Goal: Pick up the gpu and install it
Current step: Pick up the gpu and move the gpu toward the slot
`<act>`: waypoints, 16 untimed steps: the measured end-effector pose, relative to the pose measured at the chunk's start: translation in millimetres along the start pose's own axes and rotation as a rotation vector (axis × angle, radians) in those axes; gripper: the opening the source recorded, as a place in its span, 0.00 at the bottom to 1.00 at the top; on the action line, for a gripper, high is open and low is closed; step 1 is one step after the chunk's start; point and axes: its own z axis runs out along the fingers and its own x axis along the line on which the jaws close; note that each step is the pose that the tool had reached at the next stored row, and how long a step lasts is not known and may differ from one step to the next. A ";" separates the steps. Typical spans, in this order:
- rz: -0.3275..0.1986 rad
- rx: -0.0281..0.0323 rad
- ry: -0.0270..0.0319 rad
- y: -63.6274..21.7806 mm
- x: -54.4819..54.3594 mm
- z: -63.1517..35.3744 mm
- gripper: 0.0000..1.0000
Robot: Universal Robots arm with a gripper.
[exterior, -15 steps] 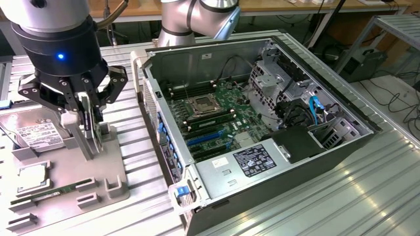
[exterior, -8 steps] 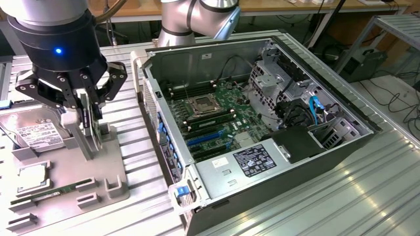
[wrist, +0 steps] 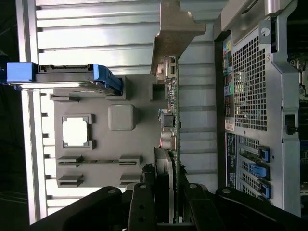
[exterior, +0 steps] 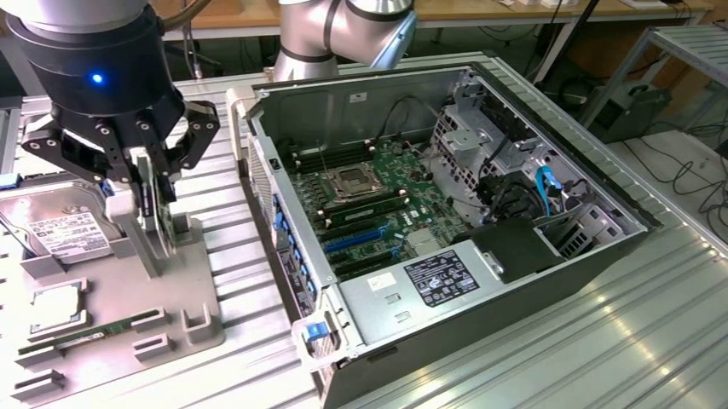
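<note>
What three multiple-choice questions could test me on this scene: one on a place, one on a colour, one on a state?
1. Where is the gpu?
A) held in the gripper, over the grey tray
B) in a person's hand
C) on the floor

2. What colour is the small light above the gripper?
A) red
B) blue
C) green

3. How is the computer case?
A) its side is open
B) closed up
C) upside down

Answers: A, the gripper clamps the card's edge; B, it glows blue; A, the motherboard lies exposed.
</note>
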 end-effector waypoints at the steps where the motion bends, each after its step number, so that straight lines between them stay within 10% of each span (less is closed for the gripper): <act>1: 0.000 -0.0002 0.0000 0.1 0.0 -1.2 0.28; 16: -0.027 -0.0132 0.0015 1.2 0.3 -27.5 0.28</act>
